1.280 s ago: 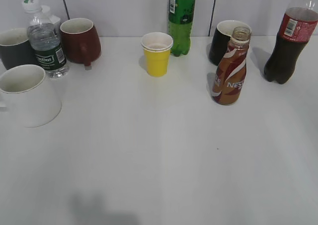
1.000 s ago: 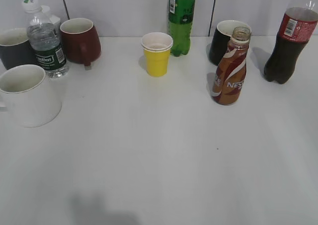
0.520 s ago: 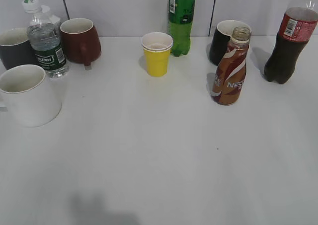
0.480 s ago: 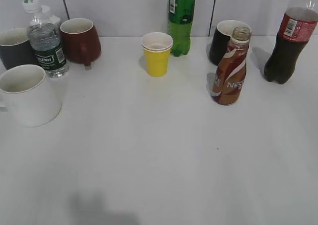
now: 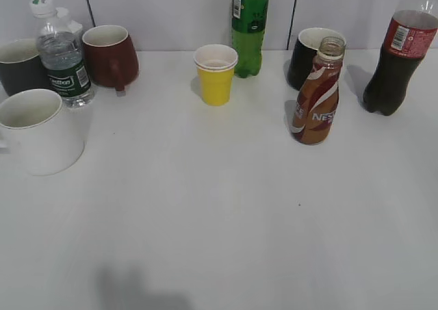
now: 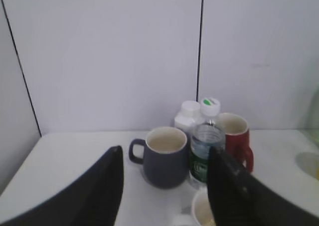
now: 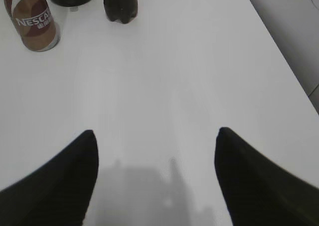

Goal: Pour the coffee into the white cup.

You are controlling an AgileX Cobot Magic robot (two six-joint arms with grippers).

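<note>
The brown Nescafe coffee bottle (image 5: 317,98) stands uncapped and upright at the right of the table; it also shows at the top left of the right wrist view (image 7: 32,21). The large white cup (image 5: 37,131) sits at the left edge, empty; its rim shows in the left wrist view (image 6: 203,213). My left gripper (image 6: 164,156) is open and empty, raised above the white cup. My right gripper (image 7: 154,136) is open and empty over bare table, well short of the coffee bottle. Neither gripper shows in the exterior view.
A water bottle (image 5: 63,57), dark grey mug (image 5: 19,63) and red mug (image 5: 109,55) stand at back left. A yellow paper cup (image 5: 216,74), green bottle (image 5: 250,26), black mug (image 5: 308,53) and cola bottle (image 5: 400,57) line the back.
The white cup has not moved. Everything else stands still.
</note>
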